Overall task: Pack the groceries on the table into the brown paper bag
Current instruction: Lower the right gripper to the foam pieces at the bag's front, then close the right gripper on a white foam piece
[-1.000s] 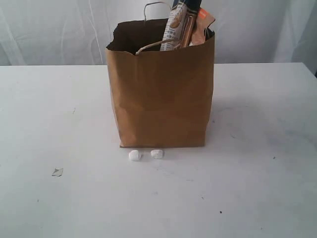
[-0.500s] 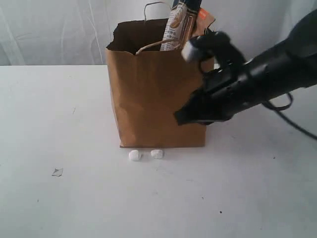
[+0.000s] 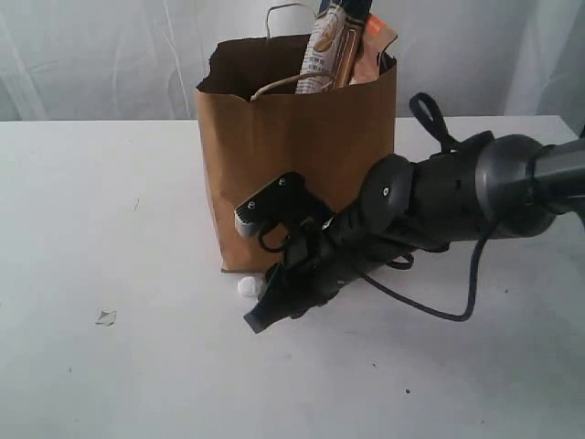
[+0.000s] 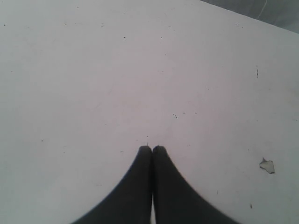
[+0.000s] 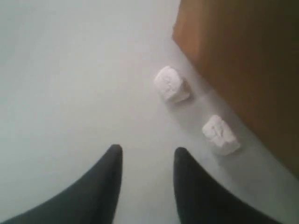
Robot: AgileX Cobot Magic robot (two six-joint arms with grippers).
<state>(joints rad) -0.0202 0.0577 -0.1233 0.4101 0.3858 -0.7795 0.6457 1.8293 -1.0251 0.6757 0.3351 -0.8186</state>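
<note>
The brown paper bag stands upright mid-table, and its side fills a corner of the right wrist view. A blue-and-white pasta packet and a kraft pouch with an orange label stick out of its top. My right gripper reaches across the bag's front, low over the table. It stands open with nothing between its fingers. Two small white lumps lie at the bag's foot just beyond it. My left gripper is shut over bare tabletop.
A small pale scrap lies on the table at the front left, also in the left wrist view. One white lump shows beside the right arm; the arm hides the other. A white curtain hangs behind the table.
The right arm came in from the right, swept down across the bag's front to the table by the white lumps, and its jaws have parted. The bag has not moved.
</note>
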